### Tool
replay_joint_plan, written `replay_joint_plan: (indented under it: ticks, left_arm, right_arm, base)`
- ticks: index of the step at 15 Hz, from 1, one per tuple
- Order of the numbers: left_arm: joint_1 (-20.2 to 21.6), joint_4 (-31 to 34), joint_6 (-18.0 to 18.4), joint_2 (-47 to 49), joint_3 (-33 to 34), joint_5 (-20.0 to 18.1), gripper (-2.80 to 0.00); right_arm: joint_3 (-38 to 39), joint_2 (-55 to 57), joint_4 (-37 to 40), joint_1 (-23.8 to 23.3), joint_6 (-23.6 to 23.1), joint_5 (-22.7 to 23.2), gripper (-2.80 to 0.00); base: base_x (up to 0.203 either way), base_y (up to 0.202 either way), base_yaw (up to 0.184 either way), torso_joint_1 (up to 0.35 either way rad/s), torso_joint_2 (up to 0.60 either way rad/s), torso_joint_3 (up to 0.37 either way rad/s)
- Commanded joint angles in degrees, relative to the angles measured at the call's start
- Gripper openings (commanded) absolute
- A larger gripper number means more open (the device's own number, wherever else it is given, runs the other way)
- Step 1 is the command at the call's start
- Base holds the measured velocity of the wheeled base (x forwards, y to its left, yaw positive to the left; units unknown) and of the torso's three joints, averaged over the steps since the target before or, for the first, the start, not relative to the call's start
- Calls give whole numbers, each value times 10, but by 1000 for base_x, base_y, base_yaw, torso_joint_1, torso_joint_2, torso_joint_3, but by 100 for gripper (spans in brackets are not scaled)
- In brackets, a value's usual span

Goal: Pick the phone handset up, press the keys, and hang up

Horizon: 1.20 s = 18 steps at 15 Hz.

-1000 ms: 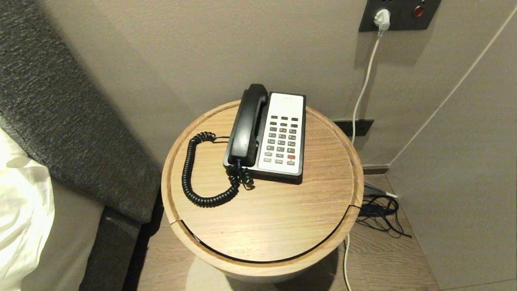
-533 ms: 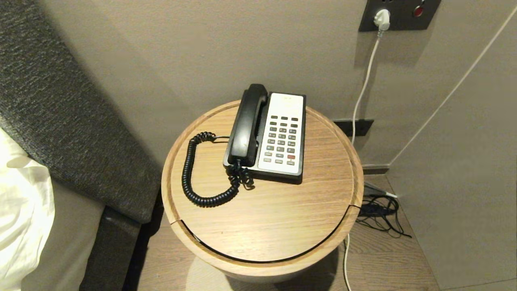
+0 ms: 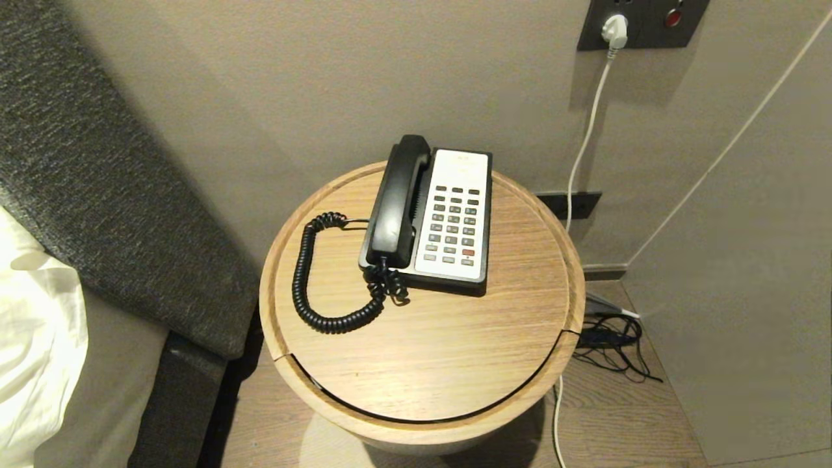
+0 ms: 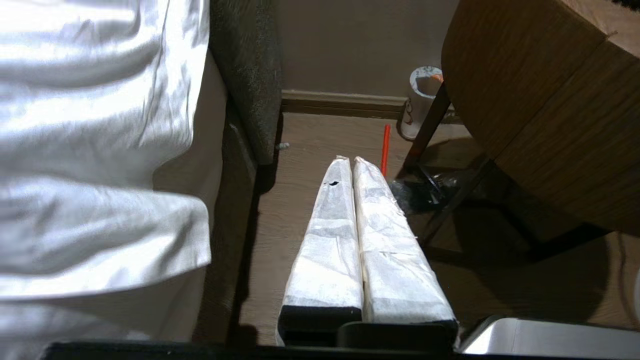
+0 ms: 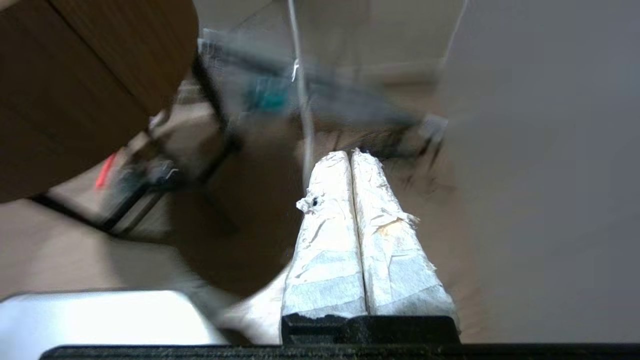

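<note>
Phone handset (image 3: 396,198): cradled on base beside keys (image 3: 454,224); left gripper (image 4: 352,161) and right gripper (image 5: 348,154): low beside table, fingers pressed together, empty; risk: coiled cord (image 3: 312,273) drags base on lift.

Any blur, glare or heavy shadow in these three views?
Head view: sharp, evenly lit; the phone handset and keys read clearly. Left wrist view: sharp, bright glare on the white bedding. Right wrist view: background smeared by motion blur, while the shut right gripper stays crisp.
</note>
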Motion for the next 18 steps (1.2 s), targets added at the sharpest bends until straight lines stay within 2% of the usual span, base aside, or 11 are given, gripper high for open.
replay_joint_plan:
  ticks: [1,2,3,4,18]
  left_arm:
    - [0,-12,55,0,15,-28,-280]
    - [1,-17,44,0,27,-42,-280]
    - [1,-18,11,0,25,-37,-280]
    - [2,-20,5,0,25,-30,-280]
    - [2,-21,5,0,25,-30,-280]
  right_arm:
    - [1,2,-6,0,-9,0,-280]
    - [1,2,-5,0,-9,0,-280]
    - [1,2,-5,0,-9,0,-280]
    - [1,2,-5,0,-8,0,-280]
    - [0,2,-1,0,-5,0,-280]
  base:
    - [0,0,0,0,0,0]
    - [0,0,0,0,0,0]
    - [0,0,0,0,0,0]
    - [0,0,0,0,0,0]
    - [0,0,0,0,0,0]
